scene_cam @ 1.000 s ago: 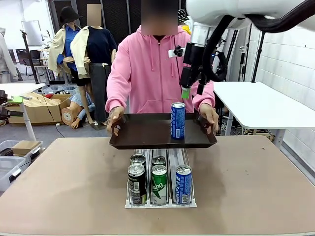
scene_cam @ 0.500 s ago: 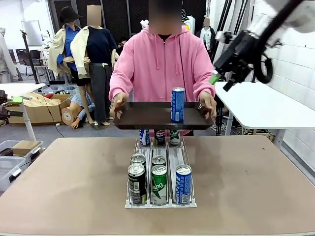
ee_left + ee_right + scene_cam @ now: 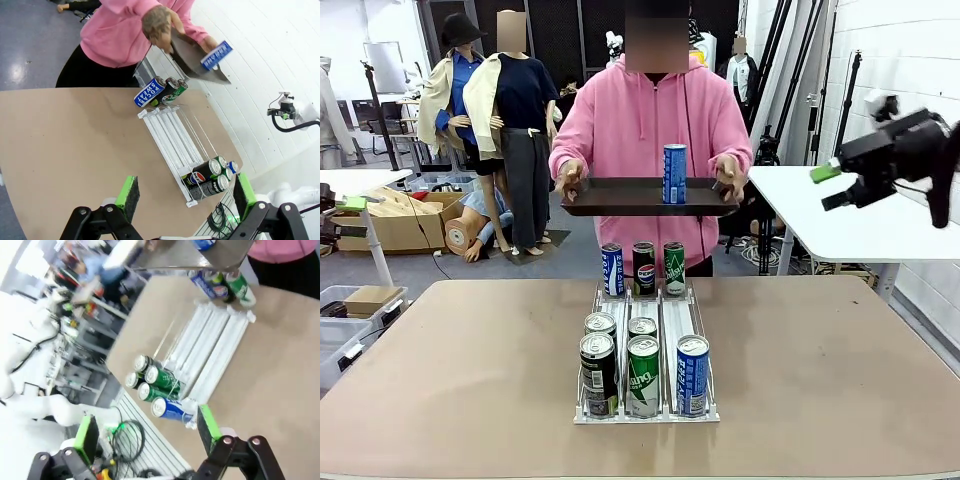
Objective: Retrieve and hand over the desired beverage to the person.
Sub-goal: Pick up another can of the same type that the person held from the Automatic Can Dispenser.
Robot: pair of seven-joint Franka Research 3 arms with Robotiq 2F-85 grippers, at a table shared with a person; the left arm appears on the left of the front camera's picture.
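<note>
The table (image 3: 450, 370) had lots of bare room on both sides of the can rack (image 3: 677, 318), right out to its edges. The right claw (image 3: 830, 187) hung high up at the right side, well apart from the tray (image 3: 620, 195), fingers spread, holding nothing. The left claw (image 3: 186, 192) was above the table, spread wide too. The person (image 3: 655, 110) stood at the far edge, holding the tray up with a blue can (image 3: 674, 174) standing on it. A white table (image 3: 840, 215) and boxes (image 3: 400, 225) sat in the room behind.

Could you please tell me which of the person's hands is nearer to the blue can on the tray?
The person's left hand, holding the tray edge beside the blue can; the right hand holds the opposite edge, farther from it.
</note>
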